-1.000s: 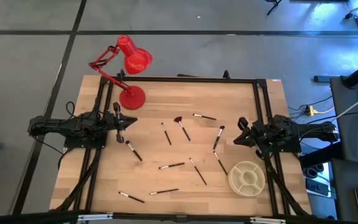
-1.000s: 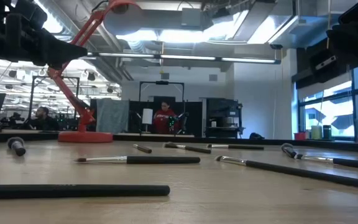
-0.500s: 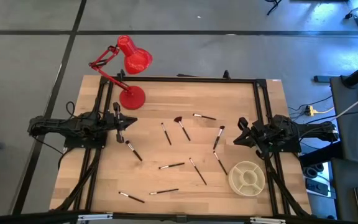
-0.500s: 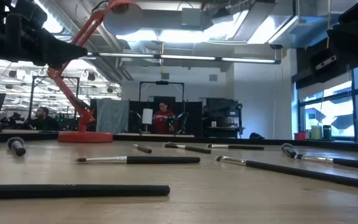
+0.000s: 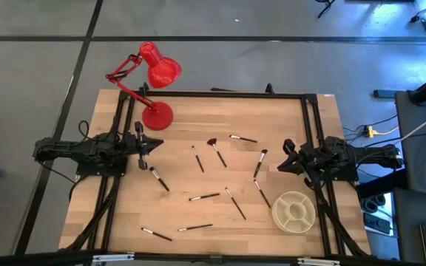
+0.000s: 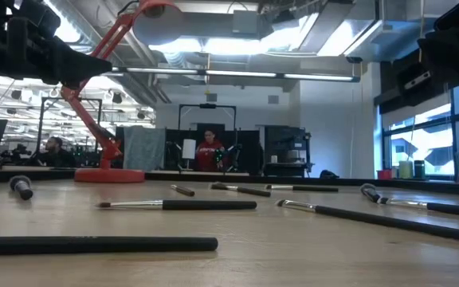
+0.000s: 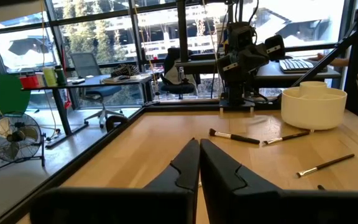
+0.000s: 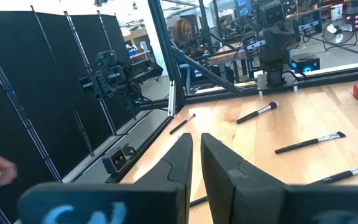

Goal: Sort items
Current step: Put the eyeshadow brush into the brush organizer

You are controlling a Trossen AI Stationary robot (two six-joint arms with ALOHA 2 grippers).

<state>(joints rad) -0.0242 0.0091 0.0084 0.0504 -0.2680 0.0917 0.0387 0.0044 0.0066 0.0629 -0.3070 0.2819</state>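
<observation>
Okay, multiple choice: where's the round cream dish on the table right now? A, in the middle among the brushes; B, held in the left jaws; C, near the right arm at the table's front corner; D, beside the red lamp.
C: the round cream dish sits just in front of the right gripper, far from the red lamp.

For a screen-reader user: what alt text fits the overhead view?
Overhead view of a wooden table strewn with thin black makeup brushes, a round cream divided dish near the right arm and a red lamp at the far left corner. The left pincer and right pincer wait at opposite sides, holding nothing.
</observation>
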